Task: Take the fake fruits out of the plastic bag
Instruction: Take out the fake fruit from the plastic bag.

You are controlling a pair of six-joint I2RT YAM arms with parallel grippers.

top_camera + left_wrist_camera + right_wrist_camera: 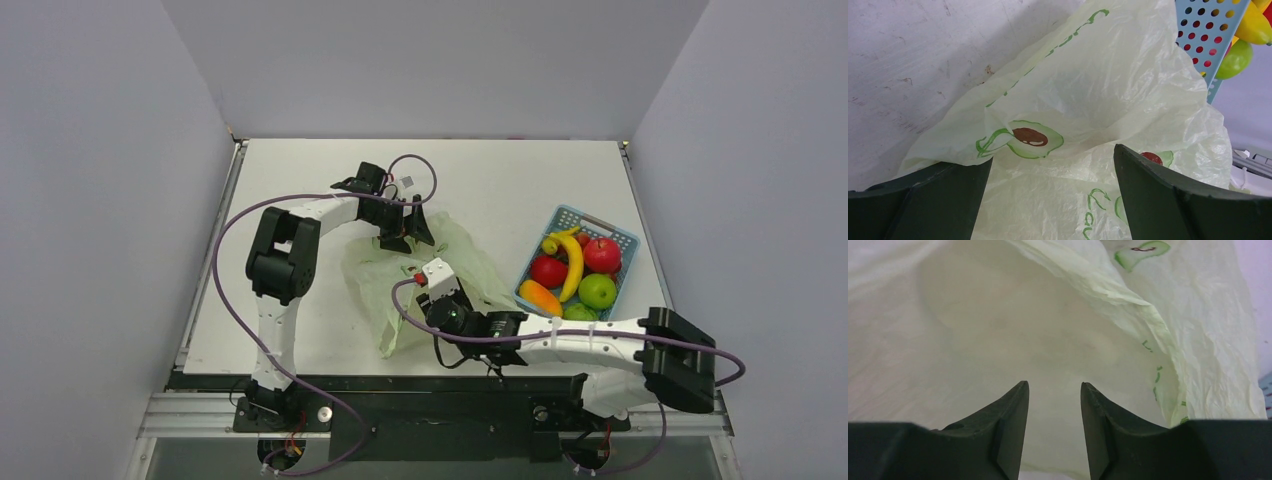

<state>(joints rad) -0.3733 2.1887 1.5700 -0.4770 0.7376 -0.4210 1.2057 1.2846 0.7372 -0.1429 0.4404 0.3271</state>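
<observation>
Presently: plastic bag [372, 280], thin, limp, slippery; pinch a fold. Left pincer [1053, 155] spread; right pincer [1053, 385] narrowly apart, seemingly empty.

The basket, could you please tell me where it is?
In the top view, the basket sits right of the bag, near the table's right edge, with fruits inside.

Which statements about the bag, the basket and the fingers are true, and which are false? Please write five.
1. The blue basket holds a banana. True.
2. The plastic bag lies inside the basket. False: it lies on the table, beside the basket.
3. The left fingers stand wide apart. True.
4. The right fingers hold a red fruit. False: nothing shows between them; only bag film lies ahead.
5. The bag is plain. False: it bears green-and-brown avocado prints.
</observation>
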